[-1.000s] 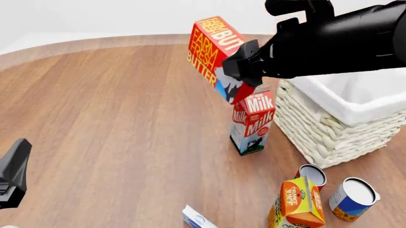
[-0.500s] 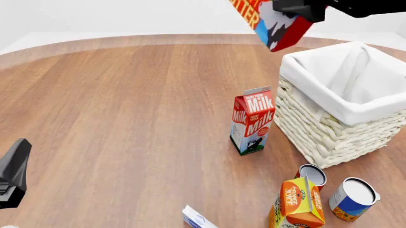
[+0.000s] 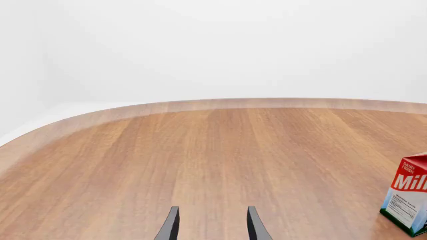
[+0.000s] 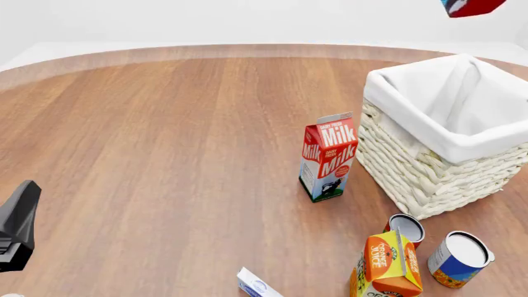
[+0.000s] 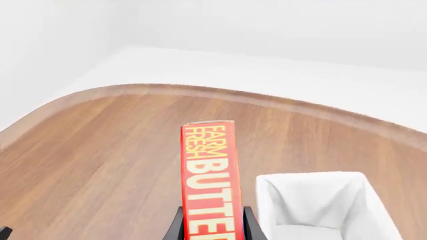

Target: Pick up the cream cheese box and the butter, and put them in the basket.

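Your right end effector is clamped on the butter | left end effector apart, idle | basket lies below, just beside the carton | risk: release off-centre and it clips the rim.

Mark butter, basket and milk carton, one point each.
butter point(image 5: 208, 180): right wrist view, its lettered red face.
basket point(image 4: 421, 167): front view, its woven side wall.
milk carton point(image 4: 330, 158): front view, its red front panel.
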`<action>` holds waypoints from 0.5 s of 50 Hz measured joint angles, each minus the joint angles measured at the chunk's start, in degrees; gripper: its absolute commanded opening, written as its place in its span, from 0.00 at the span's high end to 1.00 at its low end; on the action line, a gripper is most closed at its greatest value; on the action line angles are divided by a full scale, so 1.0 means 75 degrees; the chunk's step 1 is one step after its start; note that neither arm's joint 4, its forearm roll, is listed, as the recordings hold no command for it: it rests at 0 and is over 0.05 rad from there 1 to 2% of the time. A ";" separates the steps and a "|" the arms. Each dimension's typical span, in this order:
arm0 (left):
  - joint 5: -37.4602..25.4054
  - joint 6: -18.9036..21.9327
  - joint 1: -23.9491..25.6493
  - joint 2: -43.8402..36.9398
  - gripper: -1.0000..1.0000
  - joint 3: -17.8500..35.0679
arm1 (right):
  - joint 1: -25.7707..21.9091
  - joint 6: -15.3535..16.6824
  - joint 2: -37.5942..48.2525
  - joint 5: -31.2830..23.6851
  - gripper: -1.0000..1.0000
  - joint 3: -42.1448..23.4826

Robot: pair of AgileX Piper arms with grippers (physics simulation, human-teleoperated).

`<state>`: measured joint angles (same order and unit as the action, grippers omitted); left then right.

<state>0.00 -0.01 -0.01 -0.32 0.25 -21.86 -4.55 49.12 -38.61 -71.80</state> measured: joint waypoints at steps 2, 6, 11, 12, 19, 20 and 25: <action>0.0000 0.0000 0.0000 0.0000 0.00 0.0000 | 0.0119 -0.0095 -0.0126 -0.0001 1.00 0.0067; 0.0000 0.0000 0.0000 0.0000 0.00 -0.0001 | 0.0333 -0.0279 -0.0337 0.0019 1.00 0.0218; 0.0000 0.0000 0.0000 0.0001 0.00 -0.0001 | 0.0589 -0.0518 -0.0530 0.0059 1.00 0.0371; 0.0000 0.0000 0.0000 0.0001 0.00 -0.0001 | 0.0637 -0.0570 -0.0561 0.0074 1.00 0.0403; -0.0001 0.0000 0.0000 0.0002 0.00 -0.0001 | 0.0933 -0.0933 -0.0745 0.0190 1.00 0.0634; -0.0001 0.0000 0.0001 0.0002 0.00 -0.0001 | 0.0975 -0.0994 -0.0767 0.0209 1.00 0.0666; -0.0001 0.0000 0.0001 0.0002 0.00 -0.0001 | 0.1163 -0.1242 -0.0858 0.0321 1.00 0.0836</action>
<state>-0.01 0.00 0.00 -0.31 0.24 -13.14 -13.87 42.69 -36.20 -65.54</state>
